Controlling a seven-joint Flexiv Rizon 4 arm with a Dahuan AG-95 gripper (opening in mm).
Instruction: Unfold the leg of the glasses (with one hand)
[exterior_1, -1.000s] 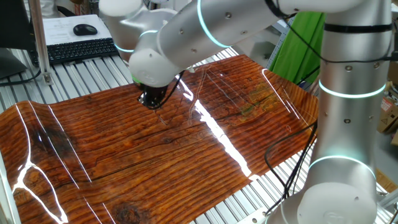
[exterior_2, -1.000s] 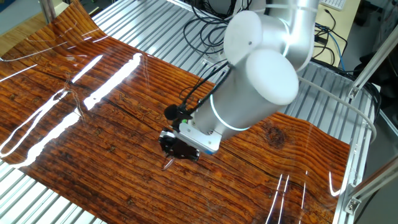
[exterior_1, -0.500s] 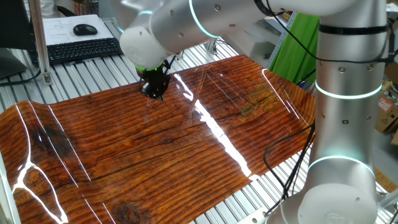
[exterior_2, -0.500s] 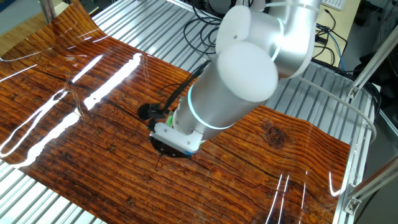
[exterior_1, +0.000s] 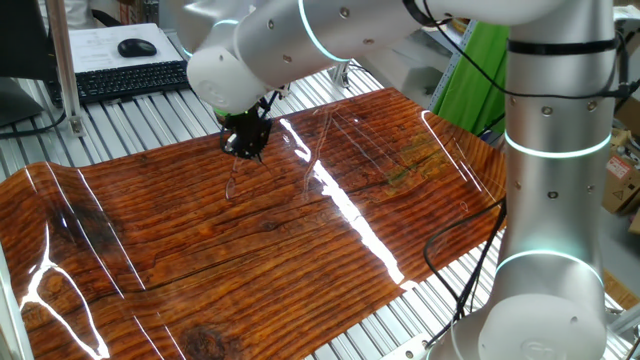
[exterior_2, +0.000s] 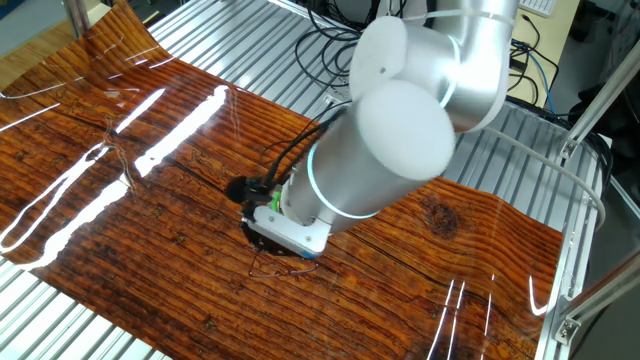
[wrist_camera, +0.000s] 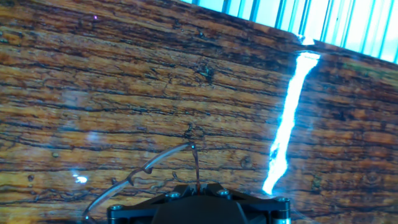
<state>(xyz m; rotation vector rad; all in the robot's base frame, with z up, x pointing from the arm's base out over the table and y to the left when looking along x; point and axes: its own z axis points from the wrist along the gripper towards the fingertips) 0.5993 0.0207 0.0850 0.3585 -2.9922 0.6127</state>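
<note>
We are working over the wood-grain mat (exterior_1: 300, 250) that covers the table, with the big silver arm (exterior_1: 330, 40) bent low above it. The step in hand looks like swinging the leg out: the claw (exterior_1: 245, 148) is clenched on a thin wire of the glasses (wrist_camera: 149, 174), which hang just below and ahead of it, close above the mat. In the hand view the wire runs straight into the closed jaws. Next, we judge, comes a gentle pull without bending the frame.
</note>
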